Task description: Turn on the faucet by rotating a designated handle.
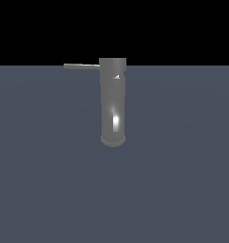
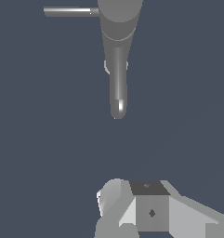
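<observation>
In the exterior view the faucet (image 1: 112, 102) stands at centre frame, its handle (image 1: 81, 66) jutting toward the upper left; I am out of sight. In the wrist view, faucet (image 2: 118, 51) and handle (image 2: 69, 11) sit apart from my gripper (image 2: 132, 209); finger spread I cannot tell. The handle looks stiff and slick, so I'd push near its tip.

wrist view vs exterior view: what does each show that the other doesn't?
Wrist view only: the end effector, seen in part at the picture's edge and apart from the faucet; whether it is open or shut cannot be told. Exterior view only: the faucet's full upright profile down to its rounded base, and the black background above the floor; no arm shows. Both: the grey faucet, its thin handle jutting sideways from the top, untouched, and the plain blue-grey floor.
</observation>
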